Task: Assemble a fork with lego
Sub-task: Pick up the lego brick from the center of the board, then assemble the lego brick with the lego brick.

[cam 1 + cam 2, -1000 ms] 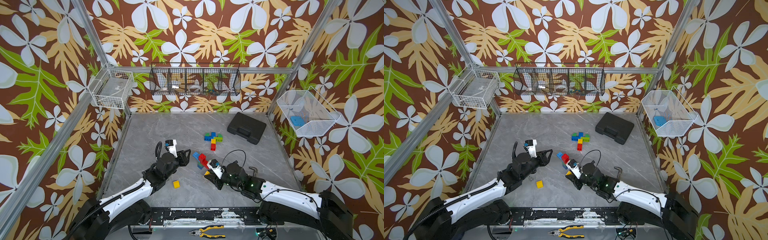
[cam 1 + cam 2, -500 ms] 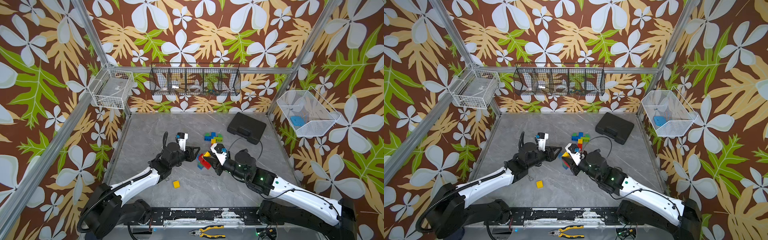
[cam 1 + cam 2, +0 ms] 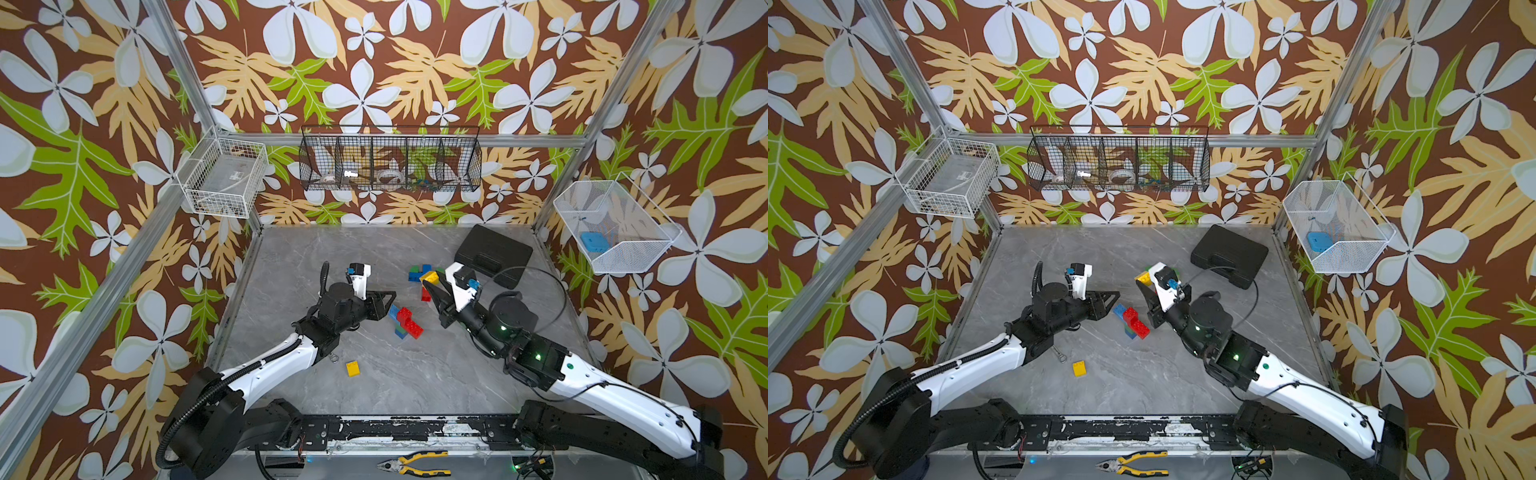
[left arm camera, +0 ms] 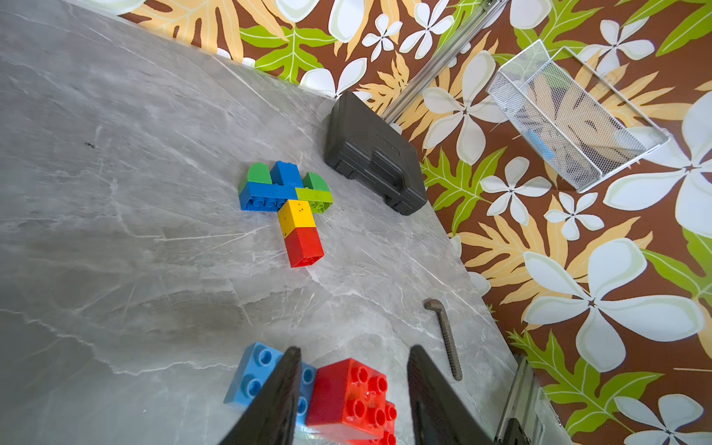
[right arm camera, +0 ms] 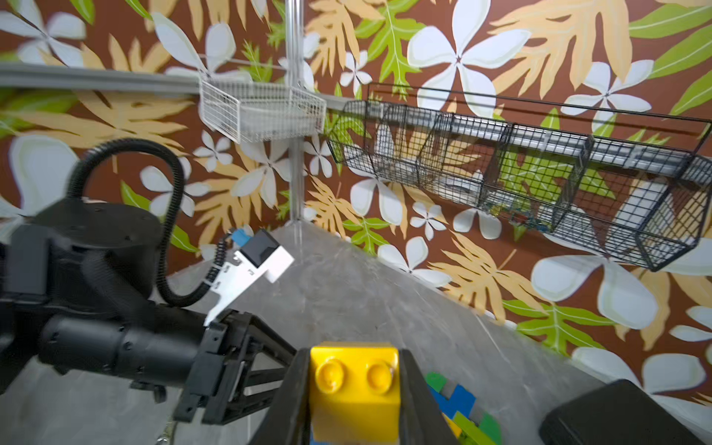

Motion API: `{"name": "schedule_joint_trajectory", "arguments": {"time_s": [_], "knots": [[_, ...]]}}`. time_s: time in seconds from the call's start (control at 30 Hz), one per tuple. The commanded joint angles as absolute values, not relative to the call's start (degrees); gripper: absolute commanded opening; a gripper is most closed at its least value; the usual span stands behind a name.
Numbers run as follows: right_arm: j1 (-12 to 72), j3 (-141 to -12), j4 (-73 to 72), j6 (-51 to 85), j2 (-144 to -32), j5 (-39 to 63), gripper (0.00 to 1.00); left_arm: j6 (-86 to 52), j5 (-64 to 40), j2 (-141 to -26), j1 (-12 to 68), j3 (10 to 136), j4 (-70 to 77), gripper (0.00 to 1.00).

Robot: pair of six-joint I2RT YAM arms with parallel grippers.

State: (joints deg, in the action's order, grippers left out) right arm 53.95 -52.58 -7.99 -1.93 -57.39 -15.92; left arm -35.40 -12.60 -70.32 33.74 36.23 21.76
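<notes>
My right gripper (image 3: 432,286) is shut on a yellow lego brick (image 5: 354,385) and holds it above the table, close to the joined piece. That piece (image 4: 287,200) lies flat: green, blue and lime bricks form a crossbar, with a yellow and a red brick as a stem. In both top views the right gripper partly hides it. My left gripper (image 4: 354,348) is part open above the table, just left of a cluster of red, blue and green bricks (image 3: 407,322). Its fingers are short of the red top brick (image 4: 352,393), with nothing between them. A light-blue brick (image 4: 254,370) lies beside it. A loose yellow brick (image 3: 353,368) sits nearer the front.
A black case (image 3: 492,255) lies at the back right, just behind the right gripper. A metal bolt (image 4: 447,335) lies on the table by the right wall. Wire baskets (image 3: 388,164) hang on the walls. Pliers (image 3: 415,464) rest on the front rail.
The right gripper rose and carried the yellow brick back toward the joined piece. The left gripper reached right toward the red cluster and its jaws narrowed a little.
</notes>
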Motion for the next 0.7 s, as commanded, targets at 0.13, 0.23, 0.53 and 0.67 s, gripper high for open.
{"name": "schedule_joint_trajectory", "arguments": {"time_s": [0.13, 0.23, 0.53, 0.67], "knots": [[54.47, -48.87, -11.45, -8.23, -58.41, -13.26, 0.00, -36.73, -14.27, -71.13, 33.42, 35.86, 25.02, 0.47], [54.67, -47.23, -9.57, -4.45, -58.62, -18.28, 0.00, -37.43, -14.90, -71.35, 33.14, 35.46, 25.95, 0.47], [52.14, -44.37, 7.03, 5.67, -61.05, -13.84, 0.00, -34.76, -20.39, -75.01, 33.03, 38.33, 22.56, 0.44], [45.30, -41.47, 5.20, 8.82, -59.94, 3.32, 0.00, -33.23, -23.02, -77.62, 33.09, 40.23, 20.39, 0.43]]}}
